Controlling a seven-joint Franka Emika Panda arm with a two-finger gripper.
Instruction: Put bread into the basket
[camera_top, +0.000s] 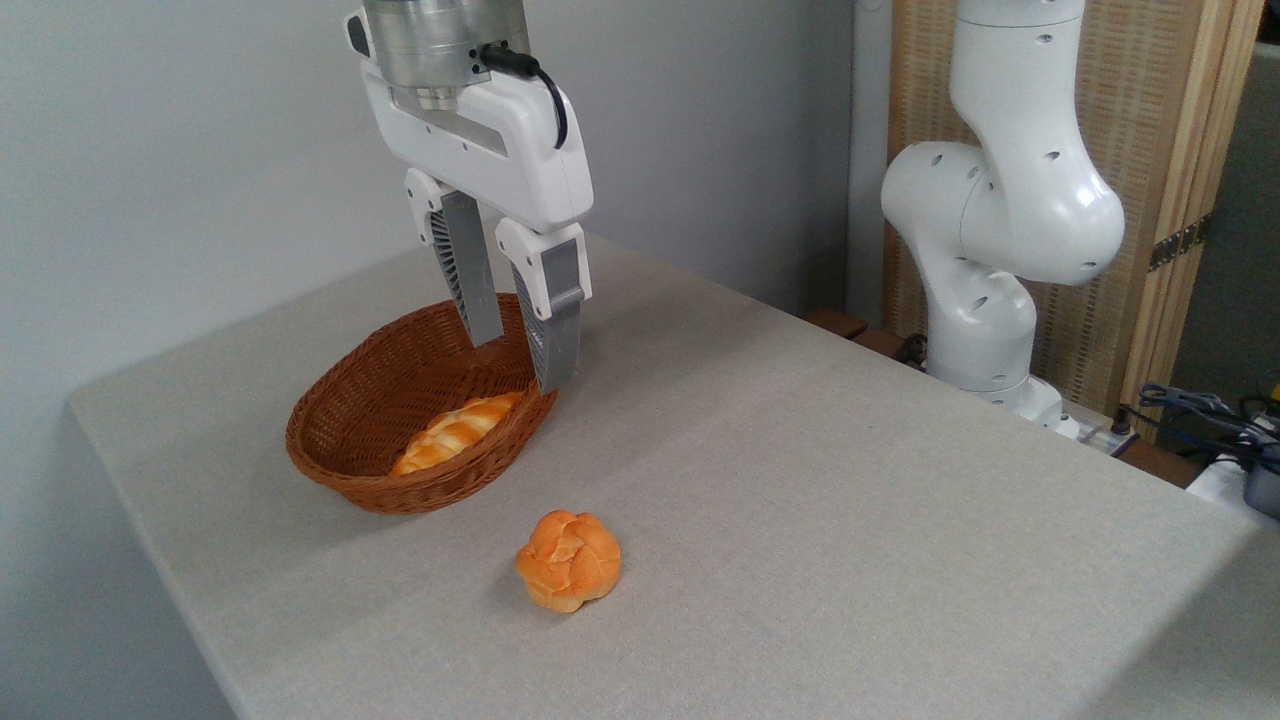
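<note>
We note the gripper (517, 362) hanging empty with jaws apart above the bread (569, 560) on the table (850, 520) just in front of the basket; we should descend centred, squeezing the bun gently

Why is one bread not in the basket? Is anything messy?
Nothing looks spilled or broken. The round bun just sits on the table, outside the basket. The open claw holds nothing.
</note>
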